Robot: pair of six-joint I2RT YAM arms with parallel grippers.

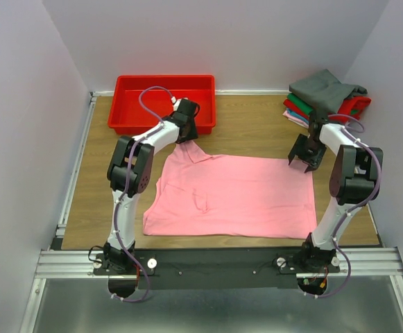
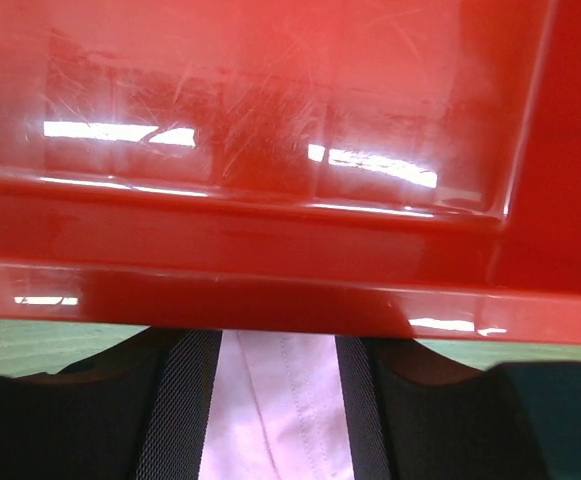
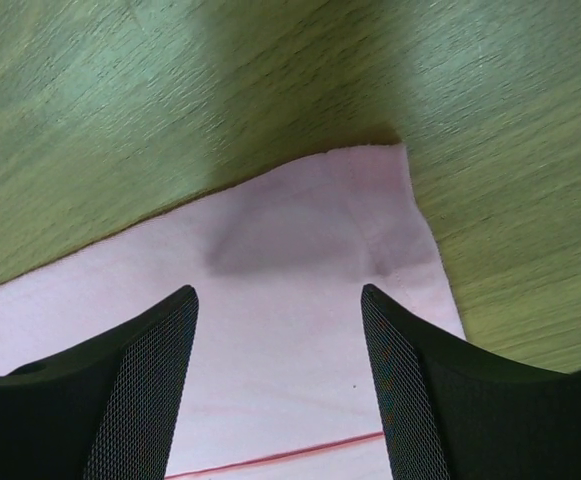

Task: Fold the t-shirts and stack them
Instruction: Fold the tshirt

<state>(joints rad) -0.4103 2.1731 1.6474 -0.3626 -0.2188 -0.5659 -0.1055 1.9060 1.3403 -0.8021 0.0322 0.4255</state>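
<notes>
The left gripper (image 1: pixel 186 130) has its jaws apart, unclenched, straddling a seamed edge of the pink t-shirt (image 1: pixel 236 198), with the red tray (image 1: pixel 128 104) wall just ahead of its fingertips. The shirt lies spread on the table (image 1: pixel 256 125) between both grippers. The right gripper (image 1: pixel 302 164), jaws wide and released, hovers over the shirt's corner; the folded t-shirts (image 1: pixel 326 97) sit stacked beyond it

Pink t-shirt (image 1: pixel 236 198) flat on wooden table (image 1: pixel 256 125)

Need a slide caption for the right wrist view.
Right fingers open over a corner of the pink t-shirt on the wooden table.
</notes>
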